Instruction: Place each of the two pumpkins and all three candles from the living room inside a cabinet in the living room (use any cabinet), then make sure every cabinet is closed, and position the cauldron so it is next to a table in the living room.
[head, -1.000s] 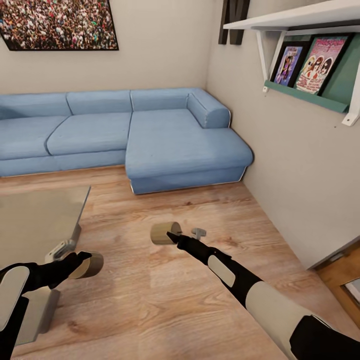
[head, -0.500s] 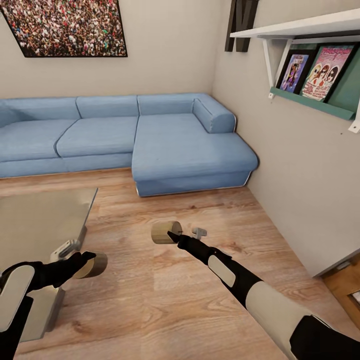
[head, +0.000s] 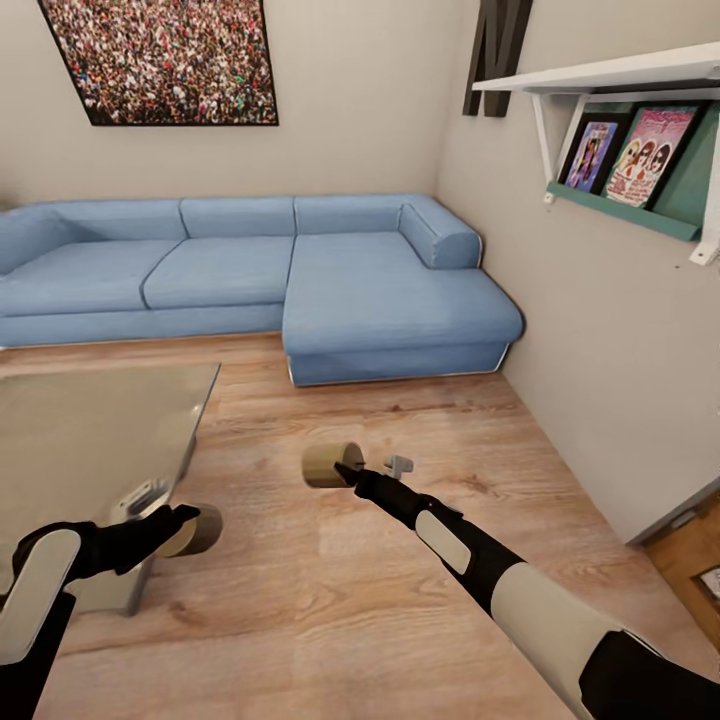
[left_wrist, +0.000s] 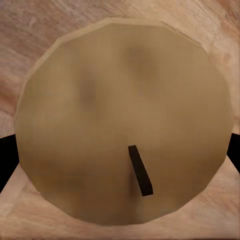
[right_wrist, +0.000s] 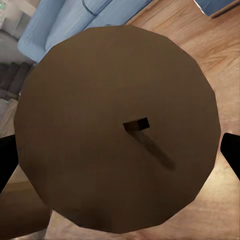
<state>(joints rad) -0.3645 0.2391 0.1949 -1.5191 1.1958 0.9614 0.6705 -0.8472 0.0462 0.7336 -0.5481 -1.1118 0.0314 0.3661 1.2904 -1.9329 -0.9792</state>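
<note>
Each gripper holds a candle lying on its side above the wood floor. The left gripper (head: 183, 524) is shut on a pale beige candle (head: 198, 531), close to the corner of the low table (head: 100, 420). Up close, that candle's round top and dark wick (left_wrist: 120, 120) sit between black fingertips (left_wrist: 6, 155). The right gripper (head: 345, 470) is shut on a second candle (head: 326, 465) over open floor. Seen from the right wrist, this candle (right_wrist: 115, 125) looks dark brown in shade. Pumpkins and cauldron are out of view.
A blue corner sofa (head: 380, 290) runs along the far wall under a crowd picture (head: 165, 60). A white shelf (head: 620, 70) with framed prints hangs on the right wall. A brown wooden piece (head: 690, 555) shows at the lower right edge. Open floor lies ahead.
The whole view has swung left, so sofa, picture and table sit further right in the picture. Both arms hold the same pose with their candles.
</note>
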